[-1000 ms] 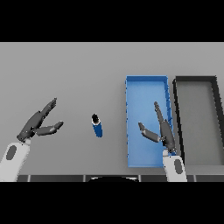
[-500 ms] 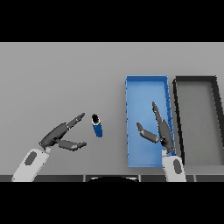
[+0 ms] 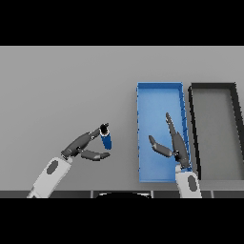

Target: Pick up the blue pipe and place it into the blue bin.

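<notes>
Grey table, left robot hand touching blue pipe

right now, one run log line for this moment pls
phase: reach | left hand open, fingers at blue pipe, not gripped | right hand open over blue bin | pipe on table

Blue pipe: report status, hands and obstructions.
Left hand open, fingers at the blue pipe, no grip yet. Right hand open over the blue bin. Pipe on table, path to bin unobstructed.
</notes>
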Motion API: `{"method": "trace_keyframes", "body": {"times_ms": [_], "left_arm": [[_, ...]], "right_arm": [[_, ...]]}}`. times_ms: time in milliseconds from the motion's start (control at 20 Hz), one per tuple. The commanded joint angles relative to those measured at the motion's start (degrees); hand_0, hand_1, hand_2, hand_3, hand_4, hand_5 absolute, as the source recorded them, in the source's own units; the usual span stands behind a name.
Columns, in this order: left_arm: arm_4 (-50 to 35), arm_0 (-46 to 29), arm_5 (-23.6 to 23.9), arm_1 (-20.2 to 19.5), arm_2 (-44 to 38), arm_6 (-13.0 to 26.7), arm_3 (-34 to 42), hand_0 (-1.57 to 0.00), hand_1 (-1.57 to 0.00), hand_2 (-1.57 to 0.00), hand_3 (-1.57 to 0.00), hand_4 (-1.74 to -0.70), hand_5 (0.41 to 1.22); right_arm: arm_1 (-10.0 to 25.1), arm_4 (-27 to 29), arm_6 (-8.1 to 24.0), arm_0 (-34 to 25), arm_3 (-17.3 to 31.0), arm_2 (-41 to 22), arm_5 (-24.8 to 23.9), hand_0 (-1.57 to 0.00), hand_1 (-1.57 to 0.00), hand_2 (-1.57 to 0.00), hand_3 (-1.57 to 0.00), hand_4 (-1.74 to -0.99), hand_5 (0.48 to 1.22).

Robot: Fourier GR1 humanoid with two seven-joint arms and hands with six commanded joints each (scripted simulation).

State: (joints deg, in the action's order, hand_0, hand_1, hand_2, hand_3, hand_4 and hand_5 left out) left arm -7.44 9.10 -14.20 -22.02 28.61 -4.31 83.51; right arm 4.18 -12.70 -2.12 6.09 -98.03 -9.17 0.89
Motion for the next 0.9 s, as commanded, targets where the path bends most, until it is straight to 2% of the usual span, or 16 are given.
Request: {"method": "trace_keyframes", "body": {"times_ms": [0, 150, 350, 450, 550, 600, 700, 750, 800, 850], "left_arm": [[0.8, 0.4, -0.1, 0.6, 0.6, -0.1, -0.8, 0.0, 0.0, 0.0, 0.0, -1.17, 0.464], [3.5, 3.1, 0.7, 3.0, 1.8, -0.4, -4.1, 0.0, 0.0, 0.0, 0.0, -1.13, 0.462], [1.1, 4.4, -0.4, 6.1, 1.0, -3.4, -6.6, 0.0, 0.0, 0.0, 0.0, -1.21, 0.533], [0.4, 4.5, 0.4, 8.1, 0.7, -3.8, -7.5, 0.0, -0.04, -0.11, -0.04, -1.27, 0.585], [0.5, 5.1, 1.0, 9.2, 0.5, -3.1, -8.6, -0.1, -0.26, -0.36, -0.22, -1.32, 0.651], [-0.9, 4.8, 0.9, 10.1, 0.0, -3.1, -8.8, -0.29, -0.46, -0.54, -0.49, -1.34, 0.765], [-0.2, 4.6, 1.5, 11.1, 0.6, -2.7, -9.5, -0.72, -0.86, -0.9, -0.88, -1.48, 0.929], [0.5, 4.9, 1.0, 11.2, 1.0, -3.4, -9.7, -0.89, -1.0, -1.03, -1.01, -1.53, 0.988], [0.6, 5.0, 0.7, 11.3, 1.5, -4.5, -10.0, -1.02, -1.11, -1.14, -1.1, -1.57, 1.034], [0.9, 4.9, 0.6, 11.1, 2.0, -6.5, -10.1, -1.13, -1.2, -1.23, -1.17, -1.6, 1.072]], "right_arm": [[0.5, 0.6, 0.5, -0.3, -0.7, 0.6, 0.2, 0.0, 0.0, 0.0, 0.0, -1.208, 0.608], [0.6, 1.0, 0.6, 0.2, -0.9, 0.7, 0.5, 0.0, 0.0, 0.0, 0.0, -1.201, 0.605], [0.9, 2.0, 1.6, -1.0, 0.3, 1.8, 0.6, 0.0, 0.0, 0.0, 0.0, -1.206, 0.606], [1.0, 1.0, 0.6, -0.2, -0.4, 1.3, 0.2, 0.0, 0.0, 0.0, 0.0, -1.196, 0.603], [0.4, 1.1, 1.2, -0.5, -0.2, 1.1, 0.0, 0.0, 0.0, 0.0, 0.0, -1.198, 0.605], [0.6, 1.4, 1.2, -0.5, -0.2, 1.6, 0.0, 0.0, 0.0, 0.0, 0.0, -1.199, 0.605], [1.2, 2.2, 0.7, -0.2, -0.2, 1.9, 0.9, 0.0, 0.0, 0.0, 0.0, -1.198, 0.604], [0.8, 2.1, 0.5, -0.2, -0.5, 1.5, 0.9, 0.0, 0.0, 0.0, 0.0, -1.195, 0.604], [0.6, 2.2, 1.7, -1.0, -0.4, 1.6, 0.6, 0.0, 0.0, 0.0, 0.0, -1.196, 0.604], [0.6, 1.8, 1.2, -0.2, -0.7, 1.3, 0.6, 0.0, 0.0, 0.0, 0.0, -1.198, 0.604]]}}
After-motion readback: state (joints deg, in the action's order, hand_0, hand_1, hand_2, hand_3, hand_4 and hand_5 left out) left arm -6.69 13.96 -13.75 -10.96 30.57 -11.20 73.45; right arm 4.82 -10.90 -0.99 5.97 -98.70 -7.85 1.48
